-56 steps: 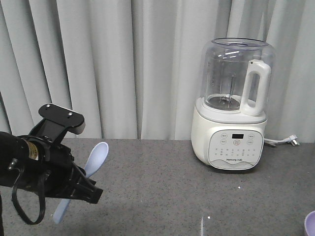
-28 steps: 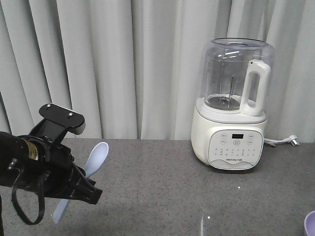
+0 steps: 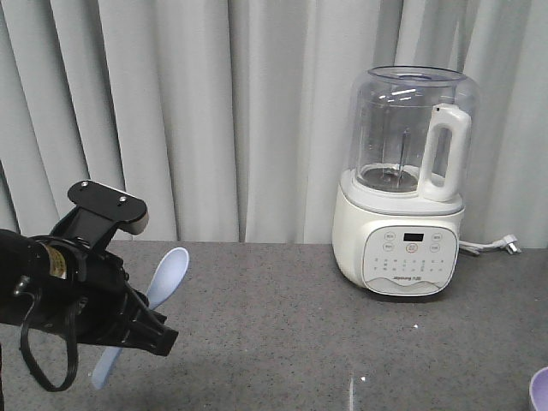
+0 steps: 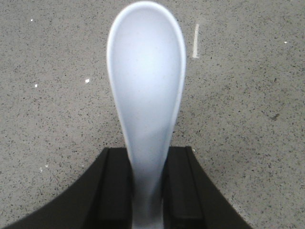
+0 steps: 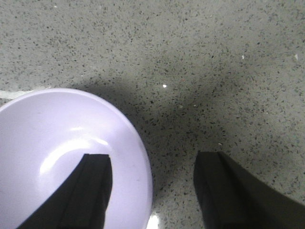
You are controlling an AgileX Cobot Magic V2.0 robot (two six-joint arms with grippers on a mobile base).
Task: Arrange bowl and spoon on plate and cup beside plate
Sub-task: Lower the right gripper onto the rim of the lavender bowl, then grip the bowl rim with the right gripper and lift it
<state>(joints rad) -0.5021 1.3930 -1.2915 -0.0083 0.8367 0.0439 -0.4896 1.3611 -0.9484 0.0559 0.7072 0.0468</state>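
**Spoon gripped on the left, bowl rim straddled on the right**

On my left wrist feed, the left gripper point(image 4: 147, 191) is closed tight on the handle of the short pale blue plastic soup spoon point(image 4: 145, 86). Both black fingers point(image 4: 116, 186) press against the handle, and the rounded scoop points away from the camera above the grey speckled tabletop point(image 4: 248, 95). In the front view I see the spoon point(image 3: 168, 274) held off the surface and tilted, scoop end highest, at the left side of the scene.

On the right wrist feed, the right gripper point(image 5: 152, 162) is spread wide. One finger point(image 5: 95, 186) sits over the inside of the small lavender-purple plastic bowl point(image 5: 57, 143), while the other is outside, well clear of the rim. I cannot tell whether the inner finger touches the bowl.

The bowl rests on the tabletop, showing only as a sliver at the lower right corner point(image 3: 541, 387) of the front view. A white blender with a clear jug point(image 3: 402, 214) stands at the back, in front of a grey curtain point(image 3: 214, 111).
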